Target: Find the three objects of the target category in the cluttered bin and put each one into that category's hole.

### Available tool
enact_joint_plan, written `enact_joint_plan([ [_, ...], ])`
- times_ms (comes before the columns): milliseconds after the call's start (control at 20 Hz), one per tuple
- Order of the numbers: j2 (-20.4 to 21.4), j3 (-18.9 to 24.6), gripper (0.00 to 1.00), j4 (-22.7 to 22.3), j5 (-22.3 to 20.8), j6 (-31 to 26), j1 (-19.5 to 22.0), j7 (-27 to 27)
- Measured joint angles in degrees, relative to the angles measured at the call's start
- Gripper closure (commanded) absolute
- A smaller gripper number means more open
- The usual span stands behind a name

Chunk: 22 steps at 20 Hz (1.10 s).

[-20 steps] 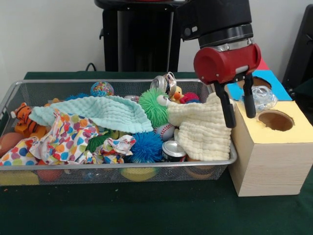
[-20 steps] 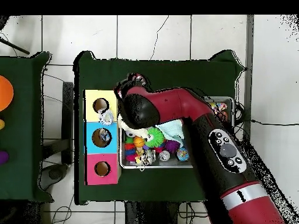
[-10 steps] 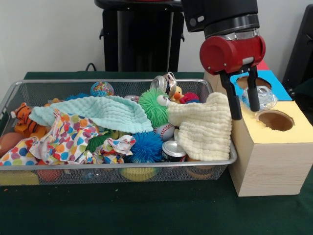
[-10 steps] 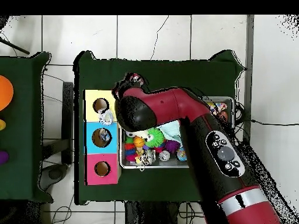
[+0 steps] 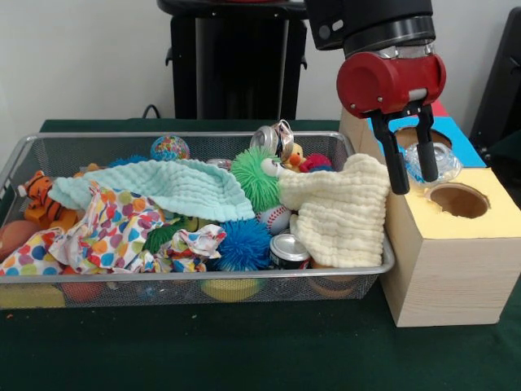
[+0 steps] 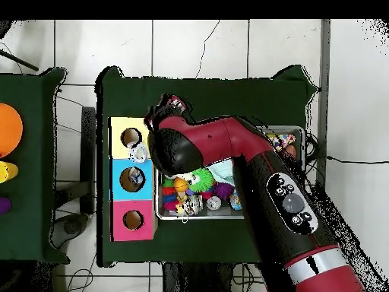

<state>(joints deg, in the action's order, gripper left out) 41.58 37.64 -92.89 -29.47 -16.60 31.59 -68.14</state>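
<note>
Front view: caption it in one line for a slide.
Sawyer gripper hangs open and empty over the sorting box, beside a wire bin of cloths, balls and cans.

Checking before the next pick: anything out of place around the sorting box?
Yes. A clear crumpled plastic item lies on top of the box between the blue and yellow holes, not dropped in. The open gripper hangs beside it.

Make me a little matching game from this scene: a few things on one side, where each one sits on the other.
Things:
1. toy tiger
2. clear crumpled plastic
3. cream cloth
4. gripper

Places:
A. draped over the bin's box-side rim
B. on top of the box, between holes
C. above the box's edge, empty
D. bin end away from the box

Pairs: 1-D, 2-B, 3-A, 4-C
</note>
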Motion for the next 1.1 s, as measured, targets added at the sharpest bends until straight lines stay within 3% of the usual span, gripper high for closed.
enact_joint_plan([
  [1100, -0.96, -1.21, 0.0, -1.33, -1.39, 5.01, -0.12, 0.0],
])
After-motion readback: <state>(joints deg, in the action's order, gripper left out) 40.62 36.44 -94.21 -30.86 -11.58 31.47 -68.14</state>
